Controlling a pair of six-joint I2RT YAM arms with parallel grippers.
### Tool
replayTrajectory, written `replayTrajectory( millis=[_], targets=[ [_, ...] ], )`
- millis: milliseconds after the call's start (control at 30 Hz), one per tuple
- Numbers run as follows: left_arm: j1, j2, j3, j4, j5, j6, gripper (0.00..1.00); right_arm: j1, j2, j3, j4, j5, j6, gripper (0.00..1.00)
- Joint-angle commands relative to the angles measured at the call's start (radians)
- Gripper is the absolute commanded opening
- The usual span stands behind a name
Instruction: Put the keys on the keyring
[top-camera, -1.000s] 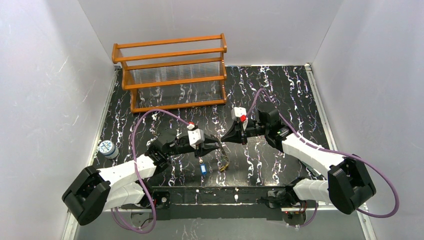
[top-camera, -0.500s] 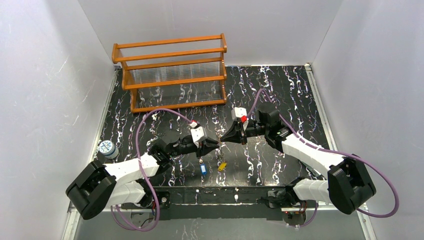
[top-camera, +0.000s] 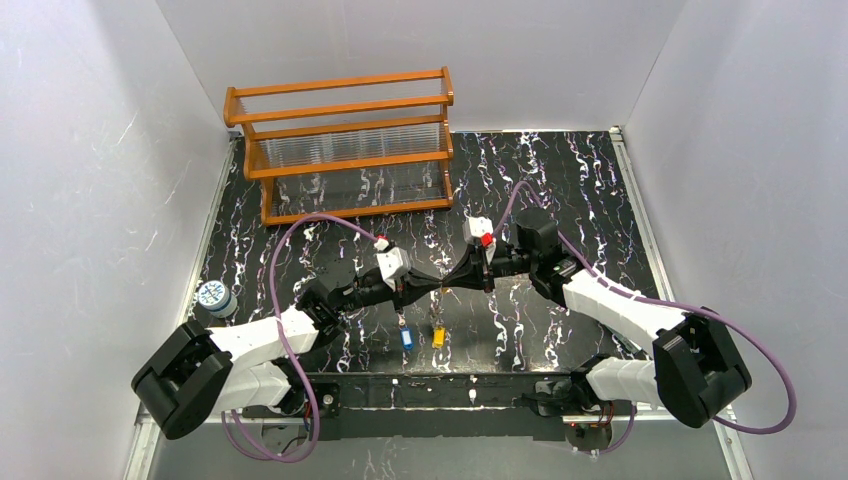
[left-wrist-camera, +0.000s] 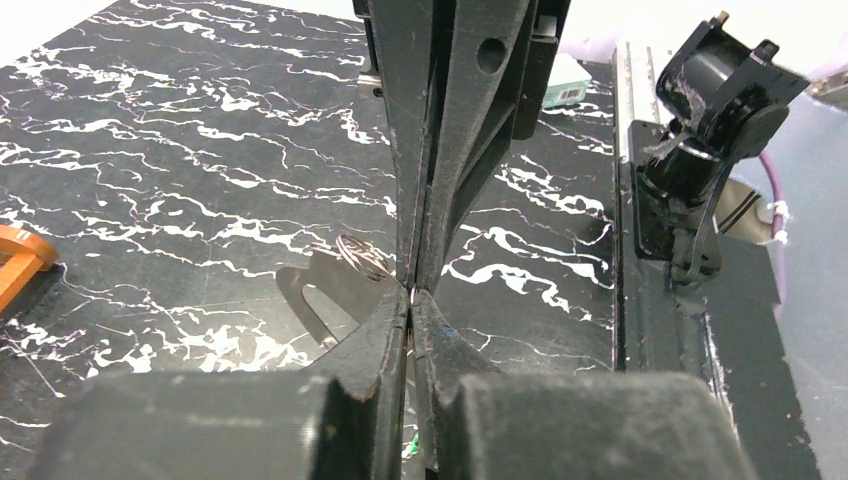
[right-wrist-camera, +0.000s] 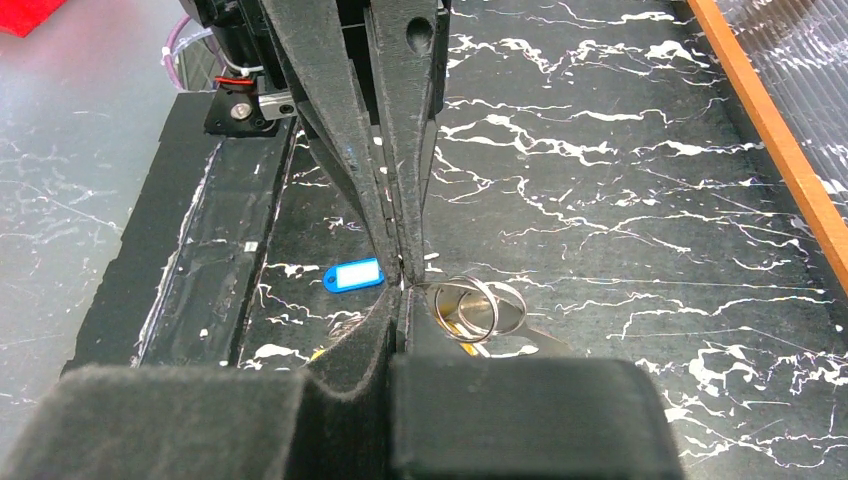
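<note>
Tip to tip at the centre of the overhead view, the right claw pinches the keyring, apparently steadying it for threading. The left claw, pressed together, meets it. A blue-tagged key sits just below, unthreaded; a yellow key hangs from the keyring.

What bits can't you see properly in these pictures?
- Keyring: right wrist view, lower part behind the right gripper; top view, too small.
- Whatever the left gripper pinches, if anything: left wrist view, hidden between its closed fingers.
- Yellow key: top view, too small for detail.
</note>
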Motion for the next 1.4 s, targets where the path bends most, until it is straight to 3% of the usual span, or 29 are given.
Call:
replayTrajectory(
  millis=[0, 133, 300, 367, 600, 767, 1167, 1367],
  targets=[
    [-0.006, 0.001, -0.002, 0.037, 0.011, 0.012, 0.00, 0.006, -0.013, 0.008, 0.054, -0.004, 0.015, 0.01],
    [-0.005, -0.008, -0.017, 0.037, 0.018, 0.031, 0.00, 0.006, -0.026, 0.009, 0.059, 0.036, 0.039, 0.02],
    [-0.005, -0.061, -0.047, 0.037, -0.010, 0.066, 0.00, 0.006, -0.060, -0.007, 0.110, 0.148, 0.141, 0.49],
    [-0.005, -0.087, -0.060, 0.038, -0.021, 0.076, 0.00, 0.006, -0.068, -0.010, 0.123, 0.164, 0.175, 0.57],
    [-0.005, -0.165, -0.109, 0.045, -0.032, 0.120, 0.00, 0.005, -0.076, -0.052, 0.153, 0.074, 0.170, 0.57],
    [-0.005, -0.185, -0.143, 0.078, -0.065, 0.123, 0.00, 0.006, -0.072, -0.098, 0.228, -0.011, 0.173, 0.44],
    [-0.007, 0.111, -0.063, 0.088, -0.212, -0.015, 0.00, 0.003, -0.028, -0.127, 0.190, 0.257, 0.227, 0.46],
    [-0.007, 0.197, -0.042, 0.123, -0.185, 0.029, 0.00, 0.000, 0.035, -0.161, 0.256, 0.258, 0.227, 0.45]
  ],
)
